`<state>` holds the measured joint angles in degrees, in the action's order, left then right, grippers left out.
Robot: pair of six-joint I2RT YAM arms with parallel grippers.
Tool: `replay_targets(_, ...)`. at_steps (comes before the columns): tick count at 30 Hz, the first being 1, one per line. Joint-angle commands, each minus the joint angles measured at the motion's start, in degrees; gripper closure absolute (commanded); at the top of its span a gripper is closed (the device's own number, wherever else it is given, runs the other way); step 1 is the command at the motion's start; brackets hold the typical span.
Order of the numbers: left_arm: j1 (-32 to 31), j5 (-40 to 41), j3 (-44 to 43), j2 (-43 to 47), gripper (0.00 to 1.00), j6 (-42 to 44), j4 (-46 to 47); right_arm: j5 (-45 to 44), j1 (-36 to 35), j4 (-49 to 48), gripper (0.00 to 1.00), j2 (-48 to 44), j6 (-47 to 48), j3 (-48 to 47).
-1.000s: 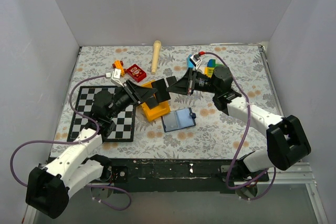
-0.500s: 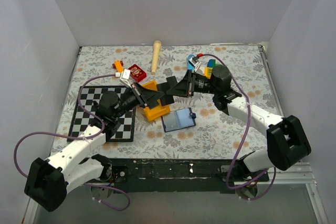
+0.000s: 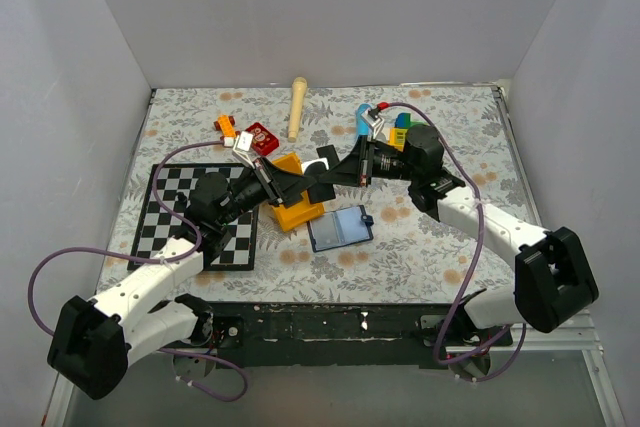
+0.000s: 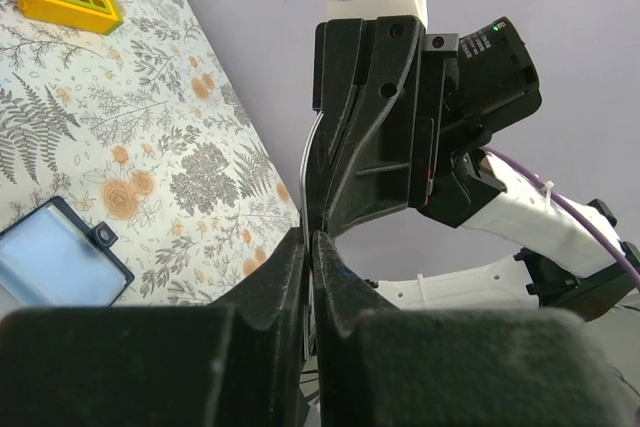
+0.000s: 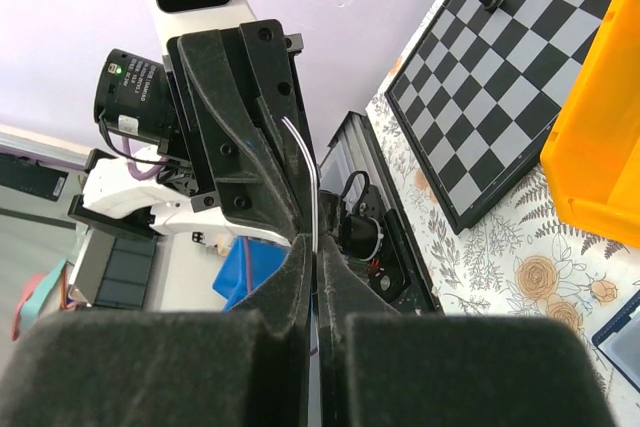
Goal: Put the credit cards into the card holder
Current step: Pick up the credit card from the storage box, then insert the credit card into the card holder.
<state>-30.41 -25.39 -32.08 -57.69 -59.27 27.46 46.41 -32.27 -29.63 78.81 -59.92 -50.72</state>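
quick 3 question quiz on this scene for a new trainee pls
1. True or false: the card holder lies open on the table.
2. What do the left hand and right hand both pinch? A) credit card B) wooden peg C) red block
3. Fill in: the yellow bin sits between the chessboard and the ___.
Key: 1 true; 2 A; 3 card holder.

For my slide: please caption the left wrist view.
Left gripper and right gripper pinch one credit card edge-on; card holder lies open nearby.
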Motion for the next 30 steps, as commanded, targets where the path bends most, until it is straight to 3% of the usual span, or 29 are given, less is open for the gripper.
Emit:
replay_targets(1,-0.35,-0.89,-2.38,0.30,0.87,1.00,0.40,-1.68,-0.07,3.08,0.99,-2.69,3.31,-0.26)
replay_targets(4,-0.35,-1.24,-2.29,-0.05,0.76,0.56,1.01,-2.03,-0.07,4.57,0.99,-3.22,4.46,-0.26)
replay_targets(11,-0.35,-0.63,-2.11,0.38,0.74,1.34,-0.12,-4.83,0.02,8.78,0.99,-5.50,7.53,0.36)
replay_targets(14,-0.35,2.52,-2.55,2.31,0.74,4.06,-6.43,-9.22,0.19,18.69,0.99,-7.78,12.18,-0.34)
replay_targets(19,-0.35,10.51,-5.36,2.59,0.74,12.93,-21.63,-26.26,0.45,38.65,0.99,-12.09,21.32,-0.44)
replay_targets(22,-0.35,15.79,-7.91,-1.01,0.80,17.86,-31.39,-29.53,0.63,42.36,0.99,-13.85,23.27,1.67)
replay_targets(28,-1.40,18.88,-13.61,-11.37,1.00,23.40,-38.17,-29.10,0.98,41.76,0.99,-15.26,22.92,6.68)
replay_targets(30,-3.50,19.67,-15.29,-13.32,1.00,24.63,-39.93,-29.27,1.07,41.84,0.99,-15.61,23.09,7.39)
